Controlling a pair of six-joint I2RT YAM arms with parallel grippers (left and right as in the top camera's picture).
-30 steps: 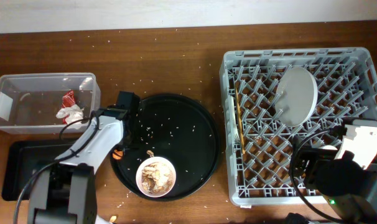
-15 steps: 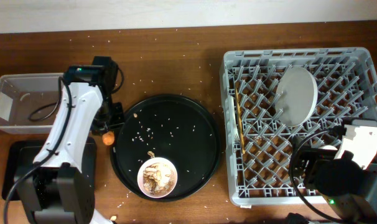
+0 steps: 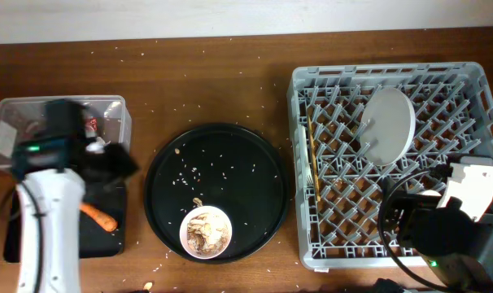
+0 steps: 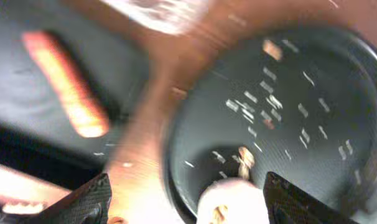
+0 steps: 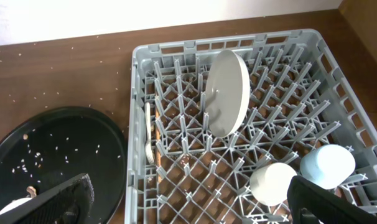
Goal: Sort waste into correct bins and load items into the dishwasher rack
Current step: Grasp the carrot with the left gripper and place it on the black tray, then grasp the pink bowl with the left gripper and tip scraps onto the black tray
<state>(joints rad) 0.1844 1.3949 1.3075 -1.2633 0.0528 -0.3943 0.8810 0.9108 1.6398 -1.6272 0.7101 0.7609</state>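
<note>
The small orange carrot (image 3: 98, 216) lies in the shallow black tray (image 3: 108, 242). The left gripper (image 4: 185, 202) is blurred above it, fingers spread and empty. A white bowl (image 3: 204, 230) of food scraps sits on the round black tray (image 3: 255, 163). In the grey dishwasher rack (image 5: 176, 46) a white plate (image 5: 226, 93) stands on edge, with a cream cup (image 5: 272, 183) and a light-blue cup (image 5: 327, 167) side by side. The right gripper (image 5: 191, 205) is spread wide and holds nothing.
</note>
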